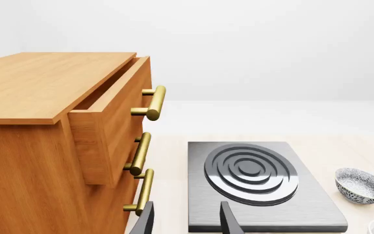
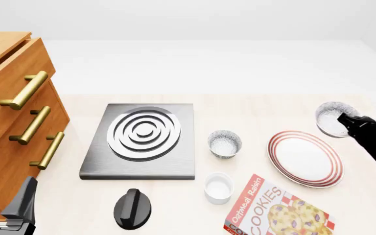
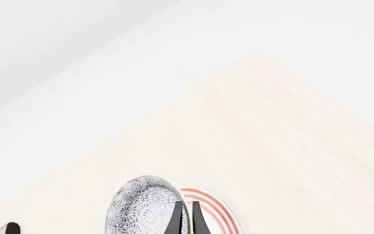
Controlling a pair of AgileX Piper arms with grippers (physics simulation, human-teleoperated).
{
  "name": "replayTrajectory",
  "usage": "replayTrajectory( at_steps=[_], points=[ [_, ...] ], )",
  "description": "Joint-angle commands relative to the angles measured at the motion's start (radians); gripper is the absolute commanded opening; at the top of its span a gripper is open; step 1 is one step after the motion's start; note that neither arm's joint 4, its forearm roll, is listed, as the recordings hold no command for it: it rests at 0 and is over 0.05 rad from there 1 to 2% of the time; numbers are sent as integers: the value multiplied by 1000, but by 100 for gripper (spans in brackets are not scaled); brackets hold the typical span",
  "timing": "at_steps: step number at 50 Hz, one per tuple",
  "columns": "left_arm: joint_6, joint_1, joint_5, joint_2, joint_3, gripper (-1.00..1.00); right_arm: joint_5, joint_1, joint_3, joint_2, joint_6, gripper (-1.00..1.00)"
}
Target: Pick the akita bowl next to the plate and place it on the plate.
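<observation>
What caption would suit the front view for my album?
Right hand grips the akita bowl by its rim, just beyond the plate.

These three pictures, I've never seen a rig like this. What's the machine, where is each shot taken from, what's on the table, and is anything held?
These are simulator renders of two robot arms working at a table. The front view looks down from the arms' own side; the other two come from cameras behind each gripper.

On the table lie a stove plate, a black knob, a wooden drawer cabinet, a small white cup, a cookie box, a red-ringed plate and two speckled bowls.

The right gripper has its fingers pinched on the rim of the far bowl, tilted beside the plate. The near bowl sits untouched. The left gripper is open and empty near the cabinet.
</observation>
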Motion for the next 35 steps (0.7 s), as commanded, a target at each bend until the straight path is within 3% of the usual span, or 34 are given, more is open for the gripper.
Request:
replayTrajectory(
  at_steps=[1,35],
  points=[
    [0,0,0,0,0,100,-6,11,13,-14,10,-100],
    [0,0,0,0,0,100,-20,43,65,-46,13,-100]
  ],
)
